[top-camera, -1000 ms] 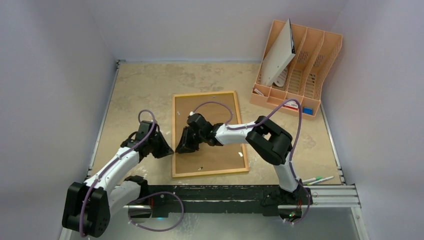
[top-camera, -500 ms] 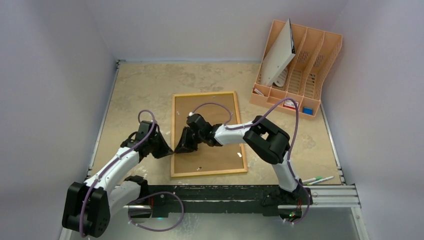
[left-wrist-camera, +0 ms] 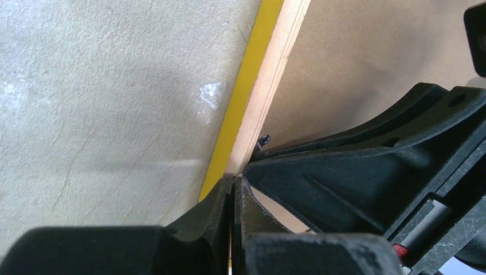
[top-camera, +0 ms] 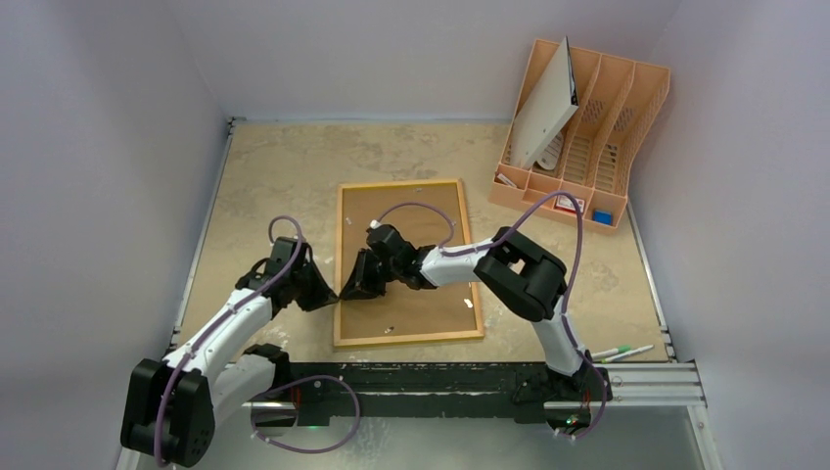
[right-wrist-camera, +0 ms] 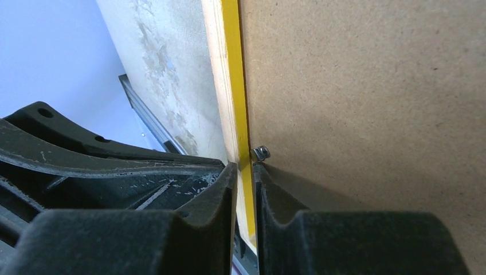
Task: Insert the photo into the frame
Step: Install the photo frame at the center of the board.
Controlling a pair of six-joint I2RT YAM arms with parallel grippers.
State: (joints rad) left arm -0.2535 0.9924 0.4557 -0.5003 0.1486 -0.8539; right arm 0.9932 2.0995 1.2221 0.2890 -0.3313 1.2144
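The frame (top-camera: 401,184) lies back-up on the table, its light wood rail around the brown backing board (top-camera: 421,304). My right gripper (top-camera: 358,281) is shut on the frame's left rail. In the right wrist view its fingers (right-wrist-camera: 245,166) pinch the yellow-and-wood rail (right-wrist-camera: 220,69) beside a small metal tab (right-wrist-camera: 261,152). My left gripper (top-camera: 328,294) is just left of that rail. In the left wrist view its jaws (left-wrist-camera: 234,180) are shut, with the tips against the frame's outer yellow edge (left-wrist-camera: 246,86). The photo does not show in any view.
A peach desk organizer (top-camera: 626,108) stands at the back right with a white board (top-camera: 543,108) leaning in it. Pens (top-camera: 622,352) lie at the near right. A black rail (top-camera: 440,382) runs along the near edge. Walls close in on both sides.
The frame has slid slightly to the left with my right gripper on its rail. My left gripper has barely moved.
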